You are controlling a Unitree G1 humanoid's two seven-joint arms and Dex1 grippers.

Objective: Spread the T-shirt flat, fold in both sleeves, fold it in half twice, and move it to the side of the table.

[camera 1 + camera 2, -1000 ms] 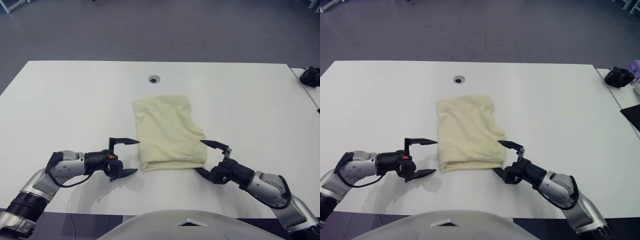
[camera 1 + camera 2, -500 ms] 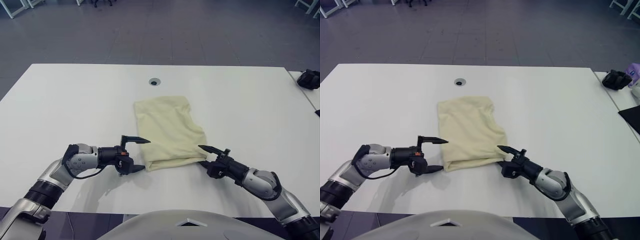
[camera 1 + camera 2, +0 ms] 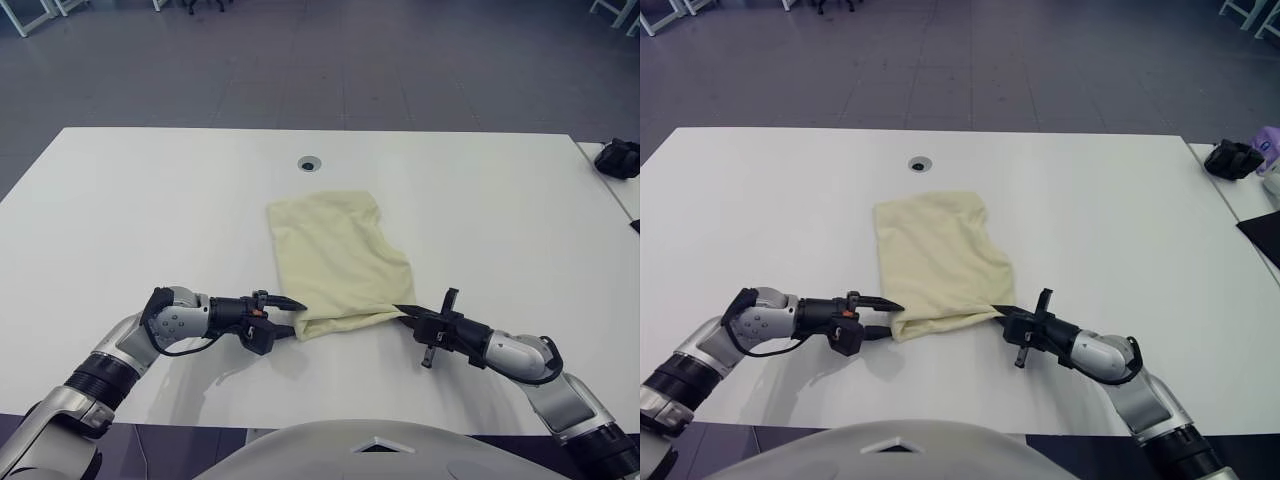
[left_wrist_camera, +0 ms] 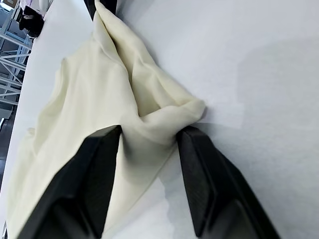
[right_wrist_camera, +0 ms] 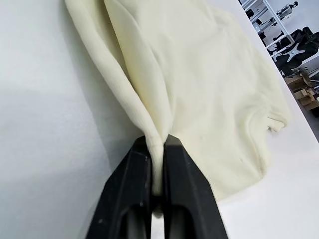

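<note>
Here one T-shirt lies pinched by right gripper, straddled by left gripper.

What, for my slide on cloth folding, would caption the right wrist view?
Right gripper shut on a near corner of the folded cream T-shirt lying on the white table.

The left arm and right arm have rounded silver-grey wrist shells and black ribbed collars. A thin black cable loops under the left shell. A small orange mark sits by the left gripper, whose matte black fingers taper like those of the right gripper
</note>
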